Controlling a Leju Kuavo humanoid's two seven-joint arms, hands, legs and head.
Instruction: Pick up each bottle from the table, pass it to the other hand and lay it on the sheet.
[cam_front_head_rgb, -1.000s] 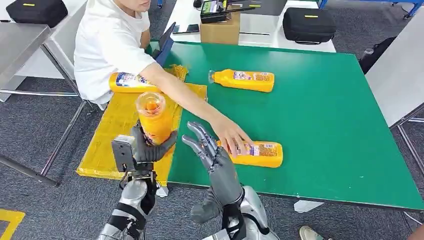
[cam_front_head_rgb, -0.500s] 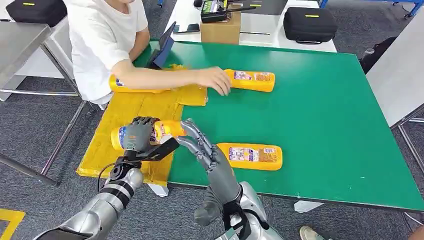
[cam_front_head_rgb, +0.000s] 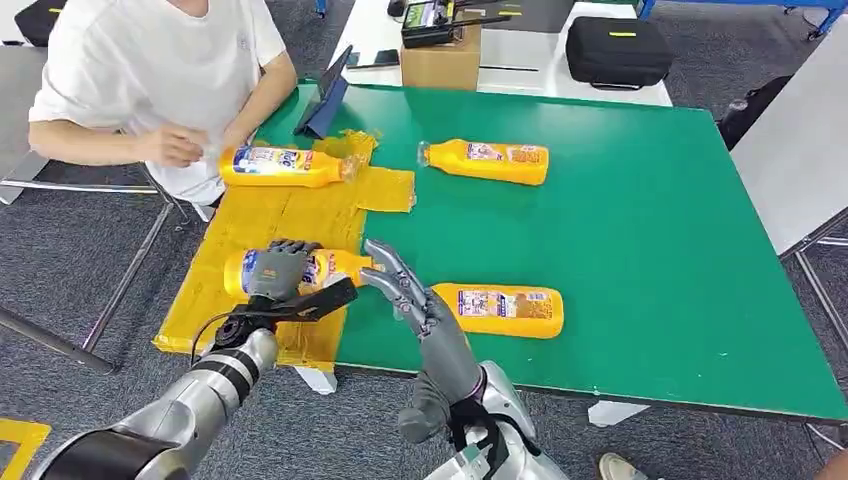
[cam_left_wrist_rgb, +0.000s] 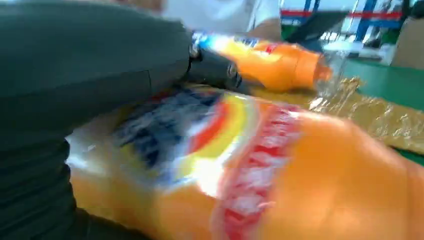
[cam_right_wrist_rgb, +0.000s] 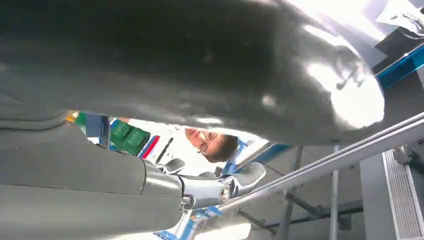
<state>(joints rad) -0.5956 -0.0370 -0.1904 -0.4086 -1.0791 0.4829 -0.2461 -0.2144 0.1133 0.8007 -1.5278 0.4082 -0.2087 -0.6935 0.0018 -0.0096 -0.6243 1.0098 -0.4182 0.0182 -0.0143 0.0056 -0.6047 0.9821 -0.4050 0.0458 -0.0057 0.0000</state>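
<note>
My left hand (cam_front_head_rgb: 276, 270) grips an orange bottle (cam_front_head_rgb: 330, 268) that lies on its side low over the yellow sheet (cam_front_head_rgb: 240, 235); up close the bottle's label (cam_left_wrist_rgb: 200, 150) sits under my dark fingers (cam_left_wrist_rgb: 215, 70). My right hand (cam_front_head_rgb: 405, 290) hovers open just right of that bottle's cap end, fingers spread. A second orange bottle (cam_front_head_rgb: 285, 165) lies at the far end of the sheet. Two more lie on the green table (cam_front_head_rgb: 650, 230): one (cam_front_head_rgb: 500, 308) right beside my right hand, another (cam_front_head_rgb: 488, 160) farther back.
A person in a white shirt (cam_front_head_rgb: 150, 70) sits at the table's far left corner, a hand (cam_front_head_rgb: 175, 145) near the far bottle. A tablet (cam_front_head_rgb: 325, 95) stands at the table's back edge, with a cardboard box (cam_front_head_rgb: 440, 55) and black cases behind.
My left hand turned the bottle from upright to lying flat and lowered it towards the sheet. The person's arm drew back from the table's bottles to their side.
</note>
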